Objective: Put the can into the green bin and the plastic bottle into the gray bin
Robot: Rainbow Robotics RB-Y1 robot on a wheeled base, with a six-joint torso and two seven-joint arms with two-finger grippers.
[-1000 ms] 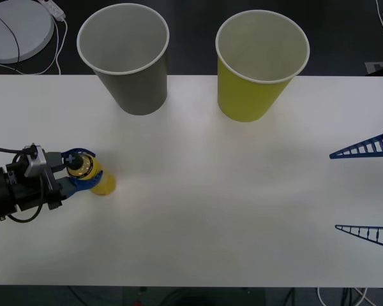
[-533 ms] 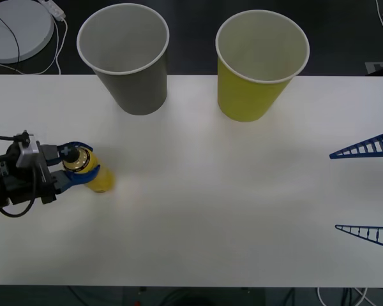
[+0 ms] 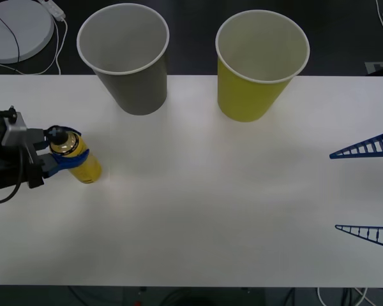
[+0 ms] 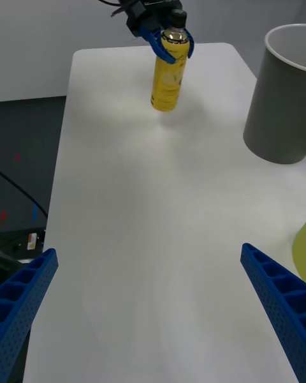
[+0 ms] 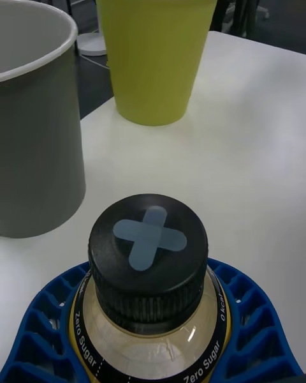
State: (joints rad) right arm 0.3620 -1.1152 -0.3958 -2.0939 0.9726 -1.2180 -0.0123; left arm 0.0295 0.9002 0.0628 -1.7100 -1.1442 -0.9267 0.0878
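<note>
We have the plastic bottle clamped at its neck in our left gripper, over the table's left side, near the gray bin but not yet above it. Both the gray bin and the green bin look empty, so neither drop is done. Our right gripper waits spread wide at the right edge.
</note>
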